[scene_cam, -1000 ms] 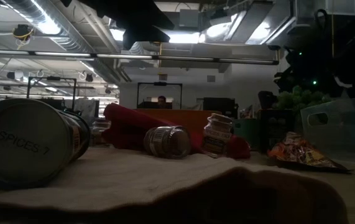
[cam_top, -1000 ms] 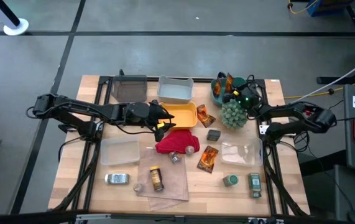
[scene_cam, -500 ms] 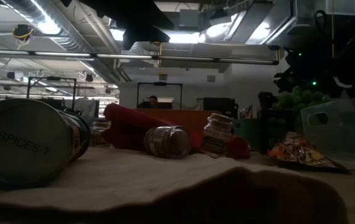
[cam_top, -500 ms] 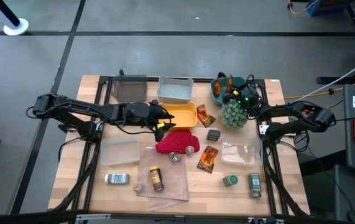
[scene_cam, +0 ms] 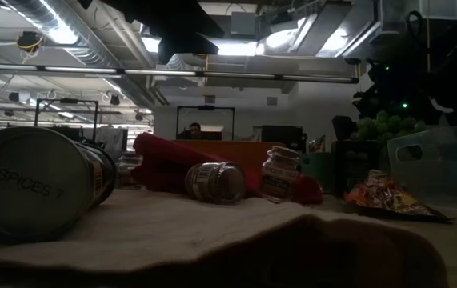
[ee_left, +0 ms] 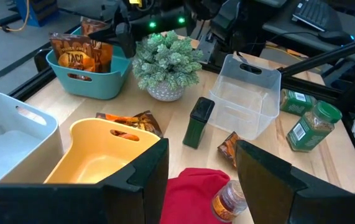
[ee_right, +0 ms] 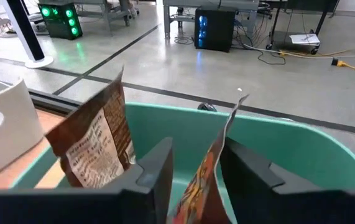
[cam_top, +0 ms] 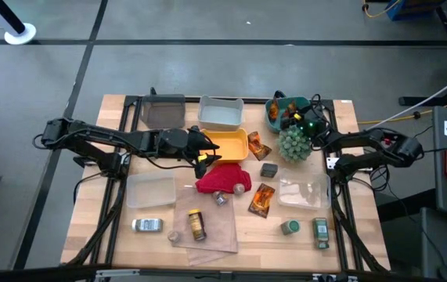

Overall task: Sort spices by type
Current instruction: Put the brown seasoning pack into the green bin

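Right gripper [ee_right: 193,171] over the teal bin [ee_right: 301,155], fingers parted around a foil sachet [ee_right: 203,174] standing inside. Risk: withdrawing snags the sachet and drags it out.

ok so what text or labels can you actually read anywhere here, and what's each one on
"SPICES 7": on the round end of the tin lying on its side, low view.
"TACO": on the foil sachet in the teal bin, left wrist view.
Green-lidded jar label, small jar label and other sachets' print: too small or blurred to read.
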You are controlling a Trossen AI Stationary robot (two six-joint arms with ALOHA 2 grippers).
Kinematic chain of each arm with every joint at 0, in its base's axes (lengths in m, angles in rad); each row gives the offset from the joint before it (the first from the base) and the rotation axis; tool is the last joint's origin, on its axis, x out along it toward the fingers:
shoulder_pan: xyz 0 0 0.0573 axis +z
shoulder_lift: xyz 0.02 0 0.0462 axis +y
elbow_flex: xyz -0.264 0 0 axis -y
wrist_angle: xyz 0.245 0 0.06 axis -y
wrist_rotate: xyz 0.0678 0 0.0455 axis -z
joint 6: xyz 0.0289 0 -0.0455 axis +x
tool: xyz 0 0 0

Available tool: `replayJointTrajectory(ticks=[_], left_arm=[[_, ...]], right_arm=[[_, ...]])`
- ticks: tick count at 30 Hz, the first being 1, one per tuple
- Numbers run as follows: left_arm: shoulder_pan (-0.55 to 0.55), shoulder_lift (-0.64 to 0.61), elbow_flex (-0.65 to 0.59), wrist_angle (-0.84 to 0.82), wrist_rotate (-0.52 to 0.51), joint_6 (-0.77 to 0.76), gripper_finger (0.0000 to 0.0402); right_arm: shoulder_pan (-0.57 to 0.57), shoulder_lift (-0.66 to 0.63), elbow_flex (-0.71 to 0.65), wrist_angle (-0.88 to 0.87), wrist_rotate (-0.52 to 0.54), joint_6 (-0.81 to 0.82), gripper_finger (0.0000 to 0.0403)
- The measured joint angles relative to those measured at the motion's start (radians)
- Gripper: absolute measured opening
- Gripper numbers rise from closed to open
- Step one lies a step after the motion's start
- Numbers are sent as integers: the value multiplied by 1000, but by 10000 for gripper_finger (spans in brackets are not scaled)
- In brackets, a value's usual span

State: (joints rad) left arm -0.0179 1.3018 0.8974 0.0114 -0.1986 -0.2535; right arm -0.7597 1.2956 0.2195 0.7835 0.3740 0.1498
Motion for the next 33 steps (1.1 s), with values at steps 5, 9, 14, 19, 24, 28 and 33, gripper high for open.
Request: replayJointTrajectory(ticks=[5, 9, 14, 19, 24, 28, 33], left_arm=[[0, 0, 0, 0, 0, 0, 169], [0, 0, 0, 0, 0, 0, 169], [0, 0, 0, 0, 0, 0, 169], [0, 0, 0, 0, 0, 5, 169], [0, 0, 0, 0, 0, 8, 169], [0, 0, 0, 0, 0, 11, 169], [0, 0, 0, 0, 0, 11, 169]], right_arm=[[0, -35, 0, -2, 0, -45, 140], [0, -80, 0, -2, 0, -51, 140], [0, -156, 0, -2, -2, -52, 140], [0, -231, 0, 1, -98, -51, 140], [0, -301, 0, 1, -284, -50, 140], [0, -344, 9, -2, -450, -11, 140], [2, -359, 76, -27, -642, 56, 140]])
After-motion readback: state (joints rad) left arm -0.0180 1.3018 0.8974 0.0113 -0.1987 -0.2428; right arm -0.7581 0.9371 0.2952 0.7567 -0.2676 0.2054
